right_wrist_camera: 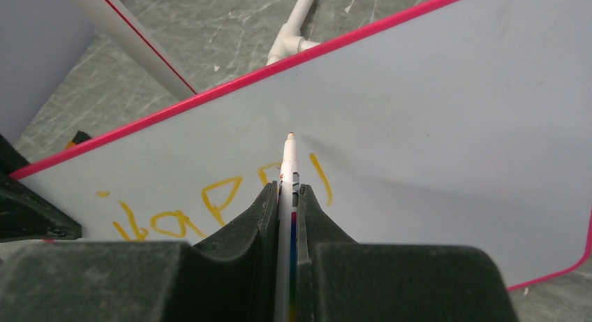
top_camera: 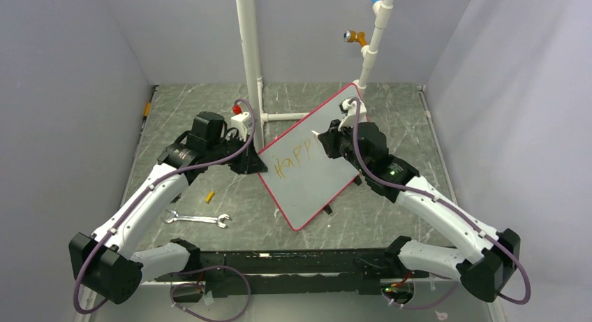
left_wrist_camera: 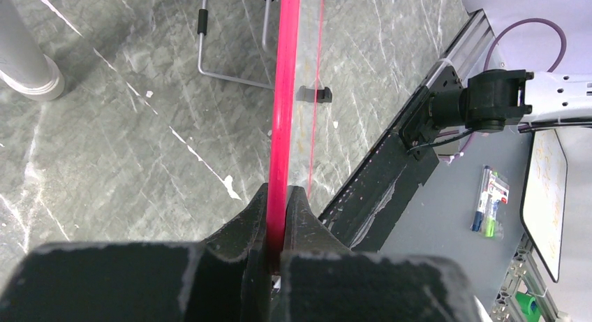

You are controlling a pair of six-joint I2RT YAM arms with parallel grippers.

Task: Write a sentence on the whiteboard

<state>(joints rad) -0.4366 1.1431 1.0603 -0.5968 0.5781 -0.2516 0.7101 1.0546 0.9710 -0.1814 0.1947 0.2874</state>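
The whiteboard [top_camera: 317,189] stands tilted on the marbled table [top_camera: 398,126], between the arms; the left gripper [left_wrist_camera: 278,196] pinches its red-pink frame edge; the right gripper [right_wrist_camera: 287,191] is clamped on a white marker [right_wrist_camera: 287,158], its tip at the board just beside the sentence [right_wrist_camera: 209,203], so far orange letters reading about "Happ"; a wrench [top_camera: 197,218] lies near the left arm.

Orange lettering [top_camera: 293,165] on red-framed whiteboard [top_camera: 307,194]
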